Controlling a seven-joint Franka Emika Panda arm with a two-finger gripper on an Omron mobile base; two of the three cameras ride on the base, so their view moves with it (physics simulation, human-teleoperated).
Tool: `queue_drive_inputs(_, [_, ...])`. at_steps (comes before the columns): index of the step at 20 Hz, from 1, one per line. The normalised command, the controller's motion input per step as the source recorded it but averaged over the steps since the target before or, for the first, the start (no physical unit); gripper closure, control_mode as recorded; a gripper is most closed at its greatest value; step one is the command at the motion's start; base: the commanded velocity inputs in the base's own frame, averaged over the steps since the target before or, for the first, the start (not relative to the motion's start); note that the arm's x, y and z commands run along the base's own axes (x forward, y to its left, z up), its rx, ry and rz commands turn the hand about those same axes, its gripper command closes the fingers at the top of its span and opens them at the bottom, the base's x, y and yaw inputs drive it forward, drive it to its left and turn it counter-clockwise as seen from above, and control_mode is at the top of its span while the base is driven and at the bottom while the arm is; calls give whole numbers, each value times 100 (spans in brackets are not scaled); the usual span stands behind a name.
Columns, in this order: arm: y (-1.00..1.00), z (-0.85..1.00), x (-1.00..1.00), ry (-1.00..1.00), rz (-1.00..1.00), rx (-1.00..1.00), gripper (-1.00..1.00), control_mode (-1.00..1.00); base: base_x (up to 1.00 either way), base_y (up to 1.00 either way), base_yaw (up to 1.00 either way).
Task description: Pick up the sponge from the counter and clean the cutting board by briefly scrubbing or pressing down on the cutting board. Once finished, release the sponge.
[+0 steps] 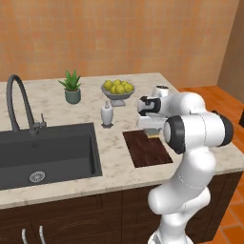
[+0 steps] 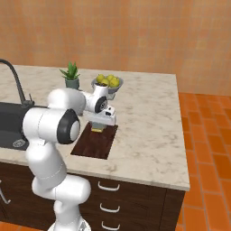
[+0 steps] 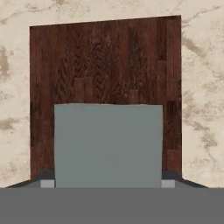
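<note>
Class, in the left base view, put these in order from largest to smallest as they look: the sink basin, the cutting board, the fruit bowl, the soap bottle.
1. Sink basin.
2. Cutting board, partly hidden by the arm.
3. Fruit bowl.
4. Soap bottle, though close to the bowl in height.

Beige marble counter point(image 1: 114, 147): dark brown wood-grain cutting board point(image 1: 143, 152) at 4 o'clock, white soap dispenser point(image 1: 106, 114) center, potted plant point(image 1: 72, 88) at 11, grey fruit bowl point(image 1: 117, 91) at 12.

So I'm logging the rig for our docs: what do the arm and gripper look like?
The arm is glossy white, built of rounded, bulbous segments with dark joint rings. The gripper has a boxy white body with a dark panel; its small fingertips look dark. No cables or markings visible.
</note>
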Motion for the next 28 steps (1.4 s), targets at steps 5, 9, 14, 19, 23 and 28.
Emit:
queue_drive_inputs(5, [83, -6, 15, -1, -1, -1, 100, -100, 0, 0, 0])
queue_drive_inputs(9, [52, -20, -5, 0, -2, 0, 100, -100, 0, 0, 0])
queue_drive_inputs(14, [4, -34, 28, 4, -1, 0, 100, -100, 0, 0, 0])
queue_drive_inputs(19, [0, -32, 28, 6, 0, 0, 100, -100, 0, 0, 0])
queue_drive_inputs(23, [0, -37, 9, 4, 0, 0, 100, -100, 0, 0, 0])
queue_drive_inputs(28, [-23, -29, 17, 0, 0, 0, 100, -100, 0, 0, 0])
